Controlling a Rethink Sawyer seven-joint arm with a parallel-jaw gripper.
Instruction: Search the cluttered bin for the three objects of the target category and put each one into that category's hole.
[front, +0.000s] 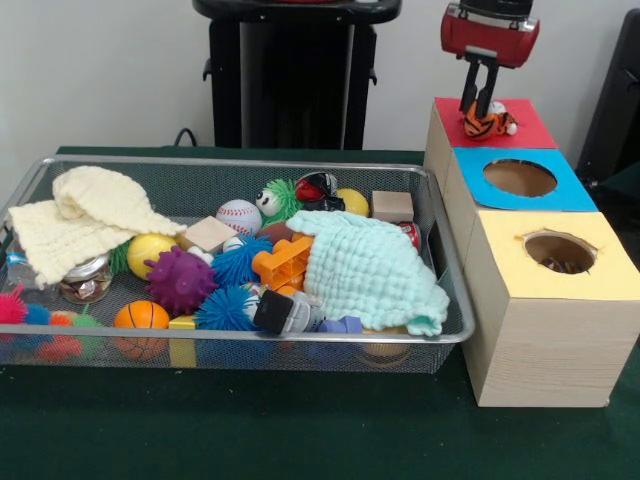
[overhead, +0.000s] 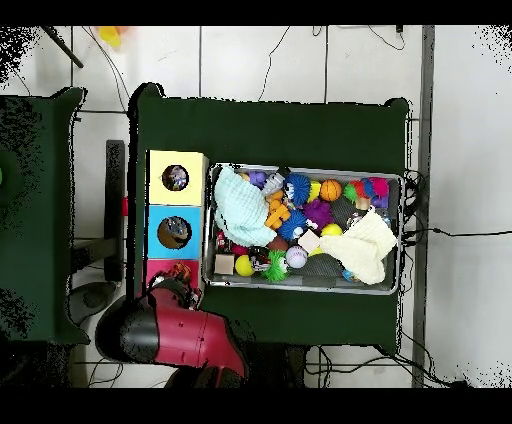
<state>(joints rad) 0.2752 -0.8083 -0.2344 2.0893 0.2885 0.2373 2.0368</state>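
Above the red box (front: 520, 125), a tiger toy (front: 487, 122) is pinched by the narrowed gripper (front: 481, 104). In front of the bin (front: 440, 335), bare green table (front: 250, 425) is seen nearby.

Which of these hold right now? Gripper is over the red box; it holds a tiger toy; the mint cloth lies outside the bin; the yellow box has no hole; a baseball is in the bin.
1. The gripper is over the red box: true.
2. It holds a tiger toy: true.
3. The mint cloth lies outside the bin: false, it lies inside.
4. The yellow box has no hole: false, it has a round one.
5. A baseball is in the bin: true.
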